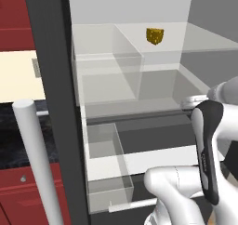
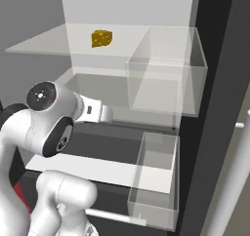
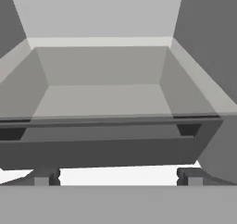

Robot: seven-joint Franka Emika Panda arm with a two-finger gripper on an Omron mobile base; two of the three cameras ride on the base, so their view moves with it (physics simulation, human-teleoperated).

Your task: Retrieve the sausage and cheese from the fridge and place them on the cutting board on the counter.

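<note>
Cheese on upper fridge shelf

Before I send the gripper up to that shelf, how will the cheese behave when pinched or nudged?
The cheese looks like a chunky block with flat faces, so it probably sits steady and won't roll. It stands alone on the clear shelf, so a nudge may slide it. It seems small enough for the open gripper to span.

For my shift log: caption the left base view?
Fridge open, cheese on upper shelf, arm reaching inside.
</note>
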